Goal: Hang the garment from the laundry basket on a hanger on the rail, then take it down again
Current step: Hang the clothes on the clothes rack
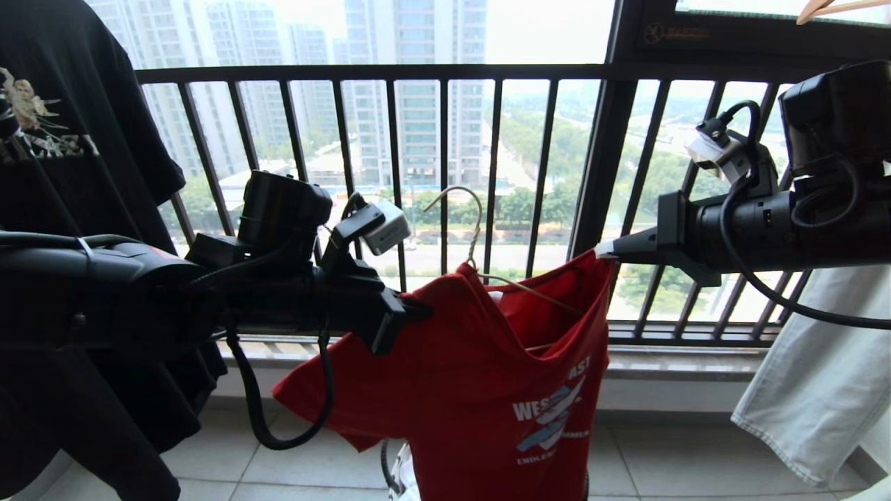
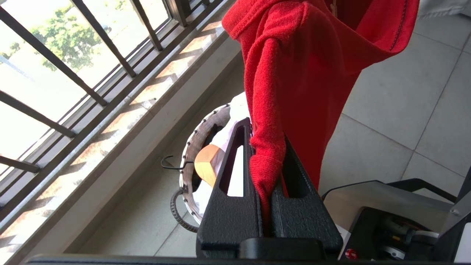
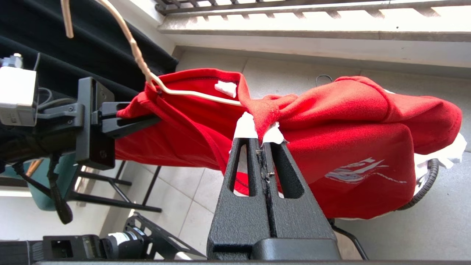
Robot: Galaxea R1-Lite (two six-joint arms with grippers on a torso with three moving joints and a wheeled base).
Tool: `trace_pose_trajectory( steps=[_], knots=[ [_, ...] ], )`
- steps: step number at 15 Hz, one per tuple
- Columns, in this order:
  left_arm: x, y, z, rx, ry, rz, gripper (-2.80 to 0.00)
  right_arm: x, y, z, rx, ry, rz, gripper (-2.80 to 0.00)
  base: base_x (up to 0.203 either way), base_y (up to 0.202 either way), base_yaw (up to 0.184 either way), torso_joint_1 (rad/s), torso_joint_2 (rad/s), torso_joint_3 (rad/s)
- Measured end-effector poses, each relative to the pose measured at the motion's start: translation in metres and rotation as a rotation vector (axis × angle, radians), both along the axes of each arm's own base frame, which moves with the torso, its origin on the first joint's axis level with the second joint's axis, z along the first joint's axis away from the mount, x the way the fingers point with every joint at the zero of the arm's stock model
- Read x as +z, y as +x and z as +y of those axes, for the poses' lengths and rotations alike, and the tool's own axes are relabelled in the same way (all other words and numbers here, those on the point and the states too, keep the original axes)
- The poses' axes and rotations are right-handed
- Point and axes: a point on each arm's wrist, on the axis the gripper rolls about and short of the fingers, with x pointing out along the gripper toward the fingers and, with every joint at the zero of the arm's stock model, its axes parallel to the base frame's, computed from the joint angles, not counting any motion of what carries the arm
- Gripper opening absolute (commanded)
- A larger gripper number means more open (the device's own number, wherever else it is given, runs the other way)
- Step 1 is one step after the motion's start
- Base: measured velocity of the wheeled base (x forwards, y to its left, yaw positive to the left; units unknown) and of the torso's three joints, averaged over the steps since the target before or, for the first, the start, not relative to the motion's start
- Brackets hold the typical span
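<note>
The left arm fills the near left of the head view, and its end effector (image 1: 418,309) is clamped on a fold of the shirt (image 1: 473,390) at one shoulder, the fabric pinched between the closed fingers (image 2: 294,206) as the left wrist view shows. The right end effector (image 1: 604,249) comes in from the opposite side and is shut on the other top edge of the shirt, white-taped fingertips (image 3: 245,127) biting the cloth. Held at two points like this, the shirt hangs spread between the arms with its neck opening kept wide, which seems meant to let the hanger (image 1: 480,264) sit inside the collar; its wire shoulder runs within the neckline and the long twisted hook stands up free above the cloth, caught on nothing. The rail is in none of the views, so the shirt is evidently not hung. Below, the basket (image 2: 198,140) stands on the tiled floor, the shirt's lower part dropping toward it, a wooden hanger (image 2: 208,165) resting in it. A black shirt (image 1: 69,174) hangs to the left and a pale garment (image 1: 821,376) to the right, both apart from the work. By my judgement the hanger is being seated before the lift to the rail; the risk is the wire slipping out of the collar as the arms shift
</note>
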Motion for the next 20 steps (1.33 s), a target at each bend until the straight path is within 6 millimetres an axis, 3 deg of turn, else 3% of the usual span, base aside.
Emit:
trace_pose_trajectory(
  steps=[4, 10, 16, 20],
  knots=[
    [0.012, -0.013, 0.007, 0.001, -0.015, -0.034, -2.80, -0.012, 0.013, -0.004, -0.016, -0.036, 0.019, -2.80, 0.000, 0.000, 0.000, 0.000, 0.00, 0.000],
    [0.011, -0.012, 0.008, 0.062, 0.050, -0.086, -2.80, -0.013, 0.019, -0.010, -0.044, -0.048, 0.017, -2.80, 0.000, 0.000, 0.000, 0.000, 0.00, 0.000],
    [-0.001, 0.001, 0.001, 0.131, 0.101, -0.085, -2.80, -0.004, 0.009, -0.010, -0.031, -0.038, -0.002, -2.80, 0.000, 0.000, 0.000, 0.000, 0.00, 0.000],
    [-0.007, 0.001, -0.008, 0.116, 0.105, -0.065, -2.80, -0.005, -0.001, 0.003, 0.020, -0.039, 0.025, -2.80, 0.000, 0.000, 0.000, 0.000, 0.00, 0.000]
  ],
)
